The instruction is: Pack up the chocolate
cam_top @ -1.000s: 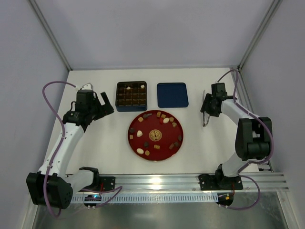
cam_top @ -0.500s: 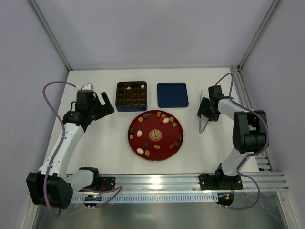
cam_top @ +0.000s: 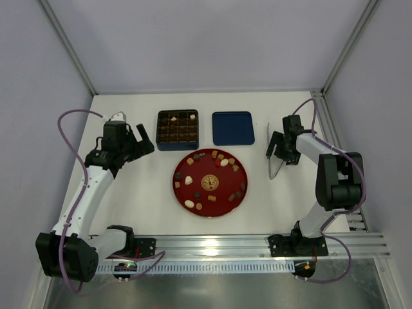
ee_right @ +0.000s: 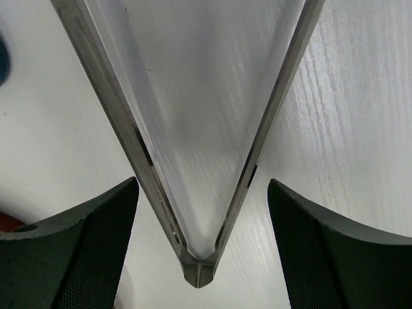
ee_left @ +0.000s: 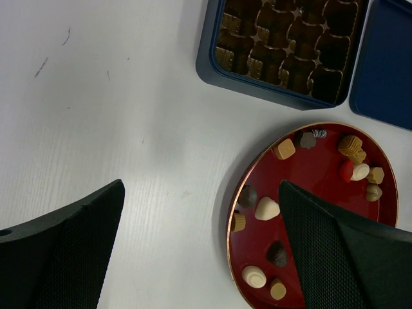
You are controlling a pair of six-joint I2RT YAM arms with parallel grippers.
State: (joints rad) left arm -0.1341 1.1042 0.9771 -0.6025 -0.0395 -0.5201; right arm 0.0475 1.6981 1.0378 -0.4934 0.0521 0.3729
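Since a second ago, our right arm has brought the metal tongs down flat onto the white table. They now lie to the right of the red plate, with the hinged end toward the front of the table. Our right gripper has let go of them. In the wrist view its two black fingers stand apart on either side of the hinge, with bare table showing between each finger and the steel, so the jaws are open and hold nothing. Our left arm has not shifted at all.

We judge the tongs were set down well away from the plate so that they cannot knock any pieces. They also sit within easy reach of the right arm if they are wanted again.

Our left gripper hangs with its jaws spread wide and empty, over bare table just left of the plate's rim. That looks like a waiting pose near both the plate and the dark blue tin.

Most of the chocolate is scattered loosely around the plate's gold emblem. The pieces are small and come in cream-white, tan and dark brown. Some are square, others rounded or domed, and none are stacked. A few pieces already sit in the back row of the tin's gridded compartments, while the remaining cells show only their gold-brown liners. The tin's blue lid lies separately to its right, so we reckon most of the packing is not yet done.
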